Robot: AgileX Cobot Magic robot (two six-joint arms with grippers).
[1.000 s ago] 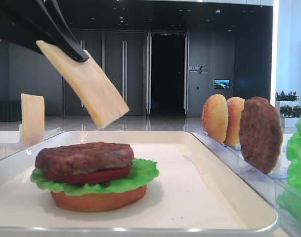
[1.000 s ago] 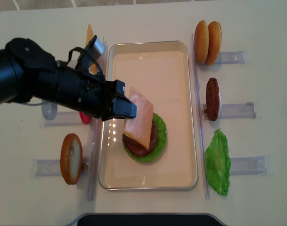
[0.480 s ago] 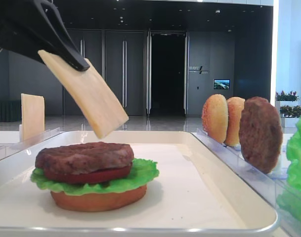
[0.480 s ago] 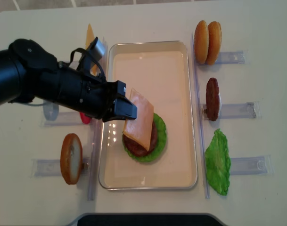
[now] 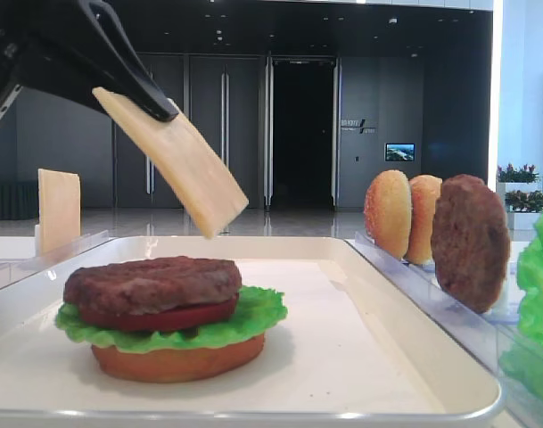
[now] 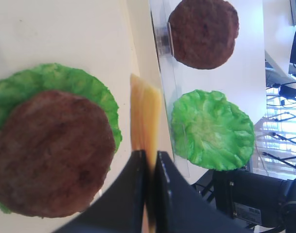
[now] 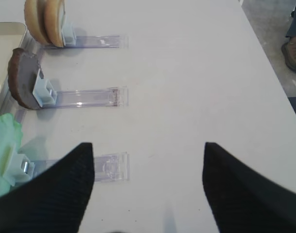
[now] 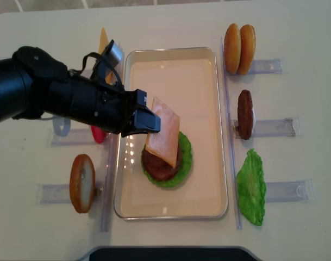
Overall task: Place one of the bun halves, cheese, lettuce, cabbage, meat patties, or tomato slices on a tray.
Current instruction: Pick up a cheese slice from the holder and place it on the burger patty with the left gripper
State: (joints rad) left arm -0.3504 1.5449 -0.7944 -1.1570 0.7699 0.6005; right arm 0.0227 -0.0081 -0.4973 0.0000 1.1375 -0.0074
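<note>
My left gripper (image 8: 150, 120) is shut on one edge of a pale yellow cheese slice (image 8: 164, 133), which hangs tilted in the air above the stack. In the side view the cheese (image 5: 177, 165) slopes down from the black fingers (image 5: 146, 89), clear of the meat patty (image 5: 151, 281). The patty lies on a tomato slice (image 5: 160, 318), lettuce (image 5: 249, 316) and a bun half (image 5: 177, 361) on the cream tray (image 8: 170, 51). In the left wrist view the cheese (image 6: 145, 109) is edge-on between the closed jaws, beside the patty (image 6: 50, 153). My right gripper (image 7: 148, 145) is open over bare table.
Clear racks flank the tray. On the right stand two bun halves (image 8: 239, 48), a patty (image 8: 244, 113) and a lettuce leaf (image 8: 251, 186). On the left are a bun half (image 8: 82, 182), a tomato slice (image 8: 98, 134) and another cheese slice (image 8: 102, 41).
The left gripper has carried the cheese slightly to the right over the stack, still gripping it; the stack on the tray has not moved.
</note>
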